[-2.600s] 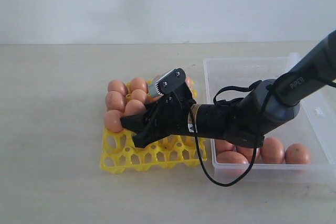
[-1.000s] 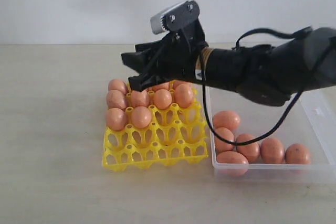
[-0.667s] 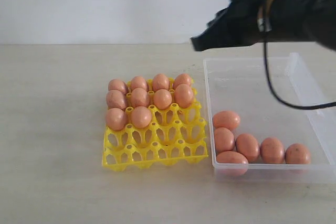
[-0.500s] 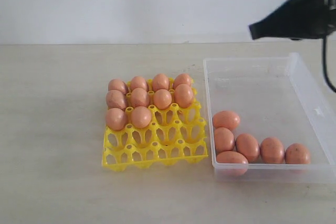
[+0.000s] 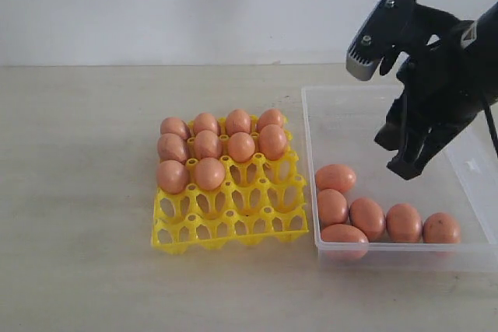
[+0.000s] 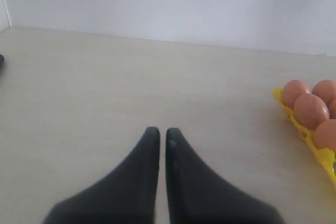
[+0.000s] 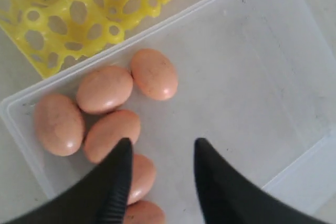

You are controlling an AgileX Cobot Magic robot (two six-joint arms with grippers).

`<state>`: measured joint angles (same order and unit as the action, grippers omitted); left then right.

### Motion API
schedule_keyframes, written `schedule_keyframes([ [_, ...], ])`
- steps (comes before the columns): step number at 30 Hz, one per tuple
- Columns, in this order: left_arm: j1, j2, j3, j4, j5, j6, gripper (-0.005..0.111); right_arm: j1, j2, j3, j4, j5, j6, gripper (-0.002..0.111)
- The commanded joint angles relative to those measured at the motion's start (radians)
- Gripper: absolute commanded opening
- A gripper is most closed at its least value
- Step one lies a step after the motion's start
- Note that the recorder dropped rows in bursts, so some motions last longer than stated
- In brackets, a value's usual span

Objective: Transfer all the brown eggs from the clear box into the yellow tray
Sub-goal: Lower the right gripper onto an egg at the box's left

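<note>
Several brown eggs [image 5: 208, 172] fill the far rows of the yellow tray [image 5: 233, 223], and the near cups hold none. More brown eggs [image 5: 366, 217] lie in the near left corner of the clear box [image 5: 366, 89]. My right gripper [image 5: 405, 162] hangs above the box, pointing down, open and holding nothing. In the right wrist view its fingers [image 7: 162, 141] straddle bare box floor [image 7: 252, 77], beside the egg cluster [image 7: 154, 74]. My left gripper [image 6: 159, 129] is shut and empty over bare table, with the tray's edge [image 6: 320, 153] and eggs [image 6: 310, 109] off to one side.
The tray and box sit side by side on a pale tabletop [image 5: 78, 192] before a white wall. The far half of the box floor [image 5: 358, 130] is bare. The tray corner [image 7: 63, 35] shows beyond the box wall in the right wrist view.
My right gripper rose from over the tray, swung right past the view's upper edge, and came down over the clear box with its jaws apart. The egg it held now sits in the tray; the other eggs have stayed put.
</note>
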<state>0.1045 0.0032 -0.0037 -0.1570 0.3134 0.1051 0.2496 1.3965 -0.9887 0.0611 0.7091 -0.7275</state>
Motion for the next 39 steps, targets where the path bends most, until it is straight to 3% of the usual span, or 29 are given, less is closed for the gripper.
schedule_keyframes([
  [1,0.003,-0.003,0.004,-0.001,-0.002,0.004,0.004,-0.001,0.097,-0.001,0.017,-0.163,-0.182,0.068],
  [5,0.003,-0.003,0.004,-0.001,-0.002,0.004,0.004,0.002,0.193,-0.001,0.038,-0.238,-0.239,0.062],
  [11,0.003,-0.003,0.004,-0.001,-0.002,0.004,0.004,0.002,0.253,-0.001,0.037,-0.287,-0.280,0.041],
  [16,0.001,-0.003,0.004,-0.001,0.000,0.004,0.004,0.002,0.252,-0.002,0.294,-0.341,-0.168,-0.001],
  [20,0.001,-0.003,0.004,-0.001,0.000,0.004,0.004,0.002,0.274,-0.056,0.099,-0.011,-0.192,0.000],
  [22,0.001,-0.003,0.004,-0.001,0.000,0.004,0.004,0.002,0.281,-0.071,-0.027,0.036,-0.217,0.005],
  [24,0.001,-0.003,0.004,-0.001,0.000,0.004,0.004,0.002,0.281,-0.071,-0.070,0.036,-0.247,0.020],
  [27,0.001,-0.003,0.004,-0.001,0.000,0.004,0.004,0.002,0.300,-0.071,-0.070,0.007,-0.362,0.053],
  [28,0.001,-0.003,0.004,-0.001,0.000,0.004,0.004,0.002,0.306,-0.071,-0.070,-0.029,-0.383,0.058],
  [39,0.001,-0.003,0.004,-0.001,0.000,0.004,0.004,0.002,0.400,-0.071,-0.074,-0.205,-0.453,0.059],
])
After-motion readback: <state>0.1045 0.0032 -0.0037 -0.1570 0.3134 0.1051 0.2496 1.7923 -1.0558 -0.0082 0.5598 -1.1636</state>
